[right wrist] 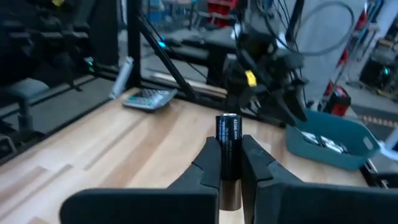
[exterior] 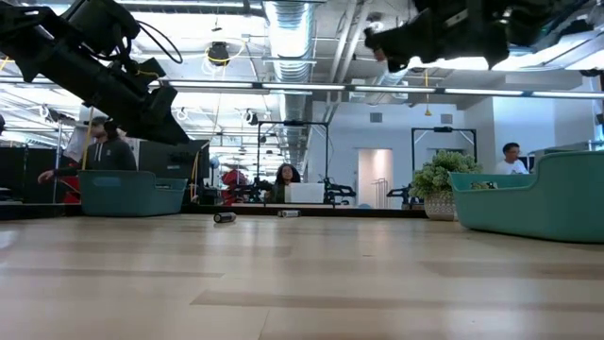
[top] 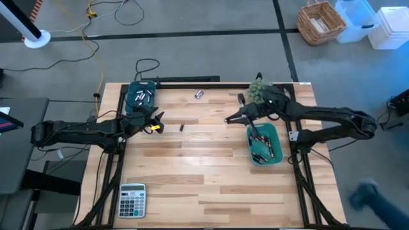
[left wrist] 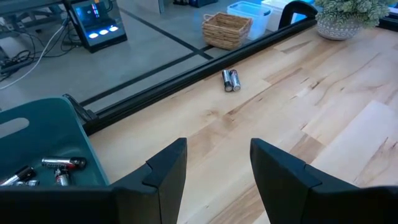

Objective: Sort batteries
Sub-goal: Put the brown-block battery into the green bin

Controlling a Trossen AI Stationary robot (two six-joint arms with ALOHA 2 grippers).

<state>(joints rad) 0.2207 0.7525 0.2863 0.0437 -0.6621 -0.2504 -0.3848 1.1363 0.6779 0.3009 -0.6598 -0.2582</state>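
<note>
While the left gripper [top: 158, 122] hangs above the table [top: 211, 185] just beside the left teal bin [top: 131, 102], its fingers [left wrist: 168, 168] stand spread apart with nothing between them. That bin holds several silver batteries [left wrist: 62, 163]. Near the table's far edge a pair of silver batteries [left wrist: 231, 80] lies side by side on the wood, and a small dark battery [top: 181, 128] rests alone between the two grippers. The right gripper [top: 227, 119] is raised over the middle of the table, clenched on a dark battery [right wrist: 228, 146] that stands upright between its fingers. Just beside that arm, the right teal bin [top: 275, 131] contains a heap of darker batteries [top: 261, 145]. A potted plant [top: 257, 89] sits at the far edge near the right arm, and a grey calculator [top: 132, 199] lies at the near left corner.
</note>
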